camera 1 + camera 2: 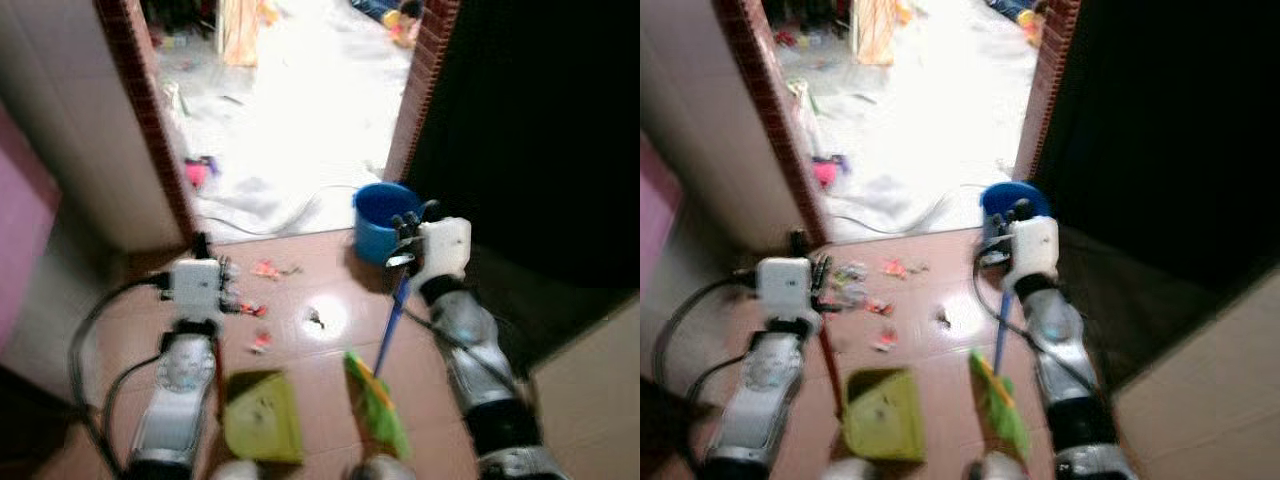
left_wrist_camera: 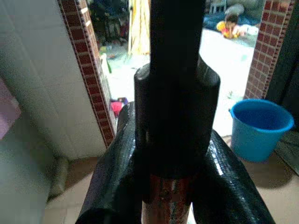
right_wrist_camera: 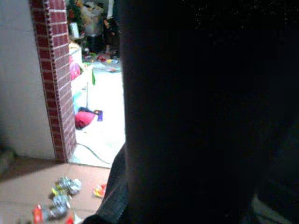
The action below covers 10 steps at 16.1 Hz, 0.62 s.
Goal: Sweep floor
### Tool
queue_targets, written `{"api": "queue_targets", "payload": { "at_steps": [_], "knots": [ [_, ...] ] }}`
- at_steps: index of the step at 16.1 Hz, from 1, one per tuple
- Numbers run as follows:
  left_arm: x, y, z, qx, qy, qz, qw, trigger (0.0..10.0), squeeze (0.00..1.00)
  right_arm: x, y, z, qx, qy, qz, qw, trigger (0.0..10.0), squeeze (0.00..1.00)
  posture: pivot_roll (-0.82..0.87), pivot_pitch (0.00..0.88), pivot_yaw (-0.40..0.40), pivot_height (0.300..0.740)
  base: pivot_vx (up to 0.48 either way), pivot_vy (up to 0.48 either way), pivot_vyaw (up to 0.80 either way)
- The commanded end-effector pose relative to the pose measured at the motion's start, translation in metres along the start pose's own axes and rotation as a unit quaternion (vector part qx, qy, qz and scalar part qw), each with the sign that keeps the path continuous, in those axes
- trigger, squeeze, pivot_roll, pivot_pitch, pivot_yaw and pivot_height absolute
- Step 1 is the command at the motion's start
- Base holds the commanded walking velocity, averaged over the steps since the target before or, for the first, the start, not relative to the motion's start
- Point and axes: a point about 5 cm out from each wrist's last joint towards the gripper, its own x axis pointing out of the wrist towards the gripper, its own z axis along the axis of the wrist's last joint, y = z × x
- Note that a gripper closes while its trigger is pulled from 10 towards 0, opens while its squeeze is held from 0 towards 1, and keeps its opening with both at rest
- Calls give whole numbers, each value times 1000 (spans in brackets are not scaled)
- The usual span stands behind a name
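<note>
Dustpan and broom down low, litter just ahead of us.

Nearest us, one yellow-green dustpan (image 1: 262, 415) and one green-bristled broom (image 1: 378, 405) rest on the tiled floor (image 1: 310, 350). Our left claw (image 1: 212, 272) pinches the red dustpan handle (image 2: 169, 198); our right claw (image 1: 405, 238) grips the blue broomstick (image 1: 393, 320). Scattered wrappers (image 1: 262, 300) lie beyond, then one blue bucket (image 1: 380, 222).
</note>
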Motion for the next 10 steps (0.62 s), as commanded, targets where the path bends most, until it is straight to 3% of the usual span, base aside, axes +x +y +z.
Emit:
{"api": "queue_targets", "payload": {
  "at_steps": [1,2,4,7,10],
  "knots": [
    [4,9,11,19,-31,22,999,10000,0,1,6,6,-8,-15,21,1000,10000,0,8,0,4,740,0,0,0],
    [4,11,9,-2,-27,25,999,10000,0,0,10,6,-12,-19,36,999,10000,0,11,0,-4,740,0,0,0],
    [6,13,13,14,-42,39,998,10000,0,2,12,8,-17,-26,48,998,10000,0,13,0,-6,740,0,0,222],
    [8,14,17,3,-50,30,998,10000,0,7,10,12,-16,-33,42,998,10000,0,13,0,-6,740,0,0,142],
    [15,15,22,-6,-60,22,998,10000,0,13,3,18,-28,-43,23,998,10000,0,5,0,-1,740,401,0,0]
  ]
}}
